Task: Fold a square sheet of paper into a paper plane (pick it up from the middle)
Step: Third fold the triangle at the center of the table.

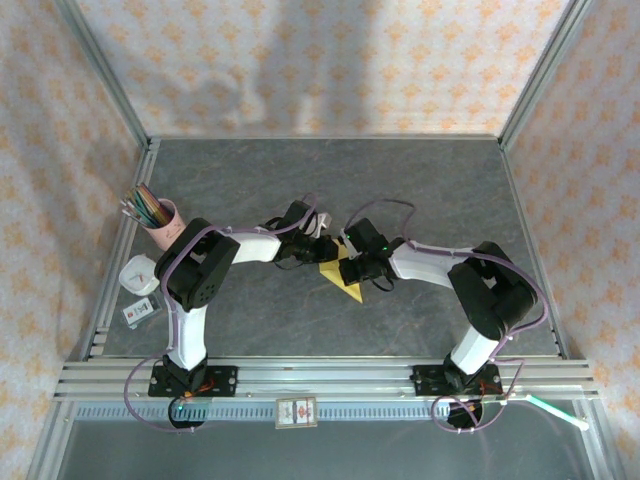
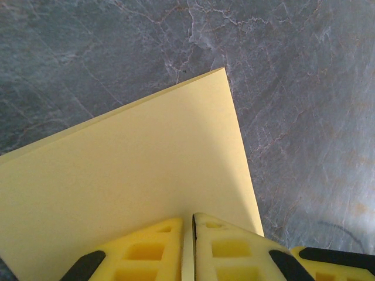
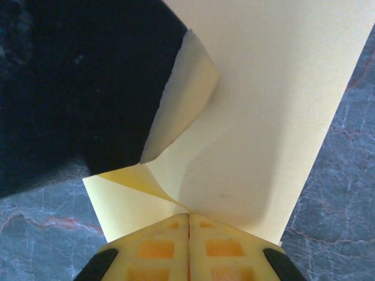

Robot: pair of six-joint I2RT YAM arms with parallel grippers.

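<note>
The square sheet of paper (image 1: 340, 280) is sitting between the two arms, well to the right of the pink cup (image 1: 160, 228) and slightly nearer the arm bases than the cup. I cannot tell whether it is resting on the grey worktop (image 1: 420, 180) or lifted just clear of it.

The left jaws are clenching one edge, both yellow pads meeting on the flat sheet with a corner pointing away from them. The right jaws are likewise pinching tight on the paper. Beside them one flap is standing curled up and a soft bend is showing.

The sheet is looking thin, light and limp, so it is likely to buckle, slip or tear if the two grips are pulling unevenly. The safer hold is probably close to an edge, beside the intended crease line. The span between the grips should be kept flat, and each fold pressed down against the worktop.

The pink cup is standing upright and holding a bundle of coloured pencils (image 1: 147, 205), their tips fanning out above its rim.
</note>
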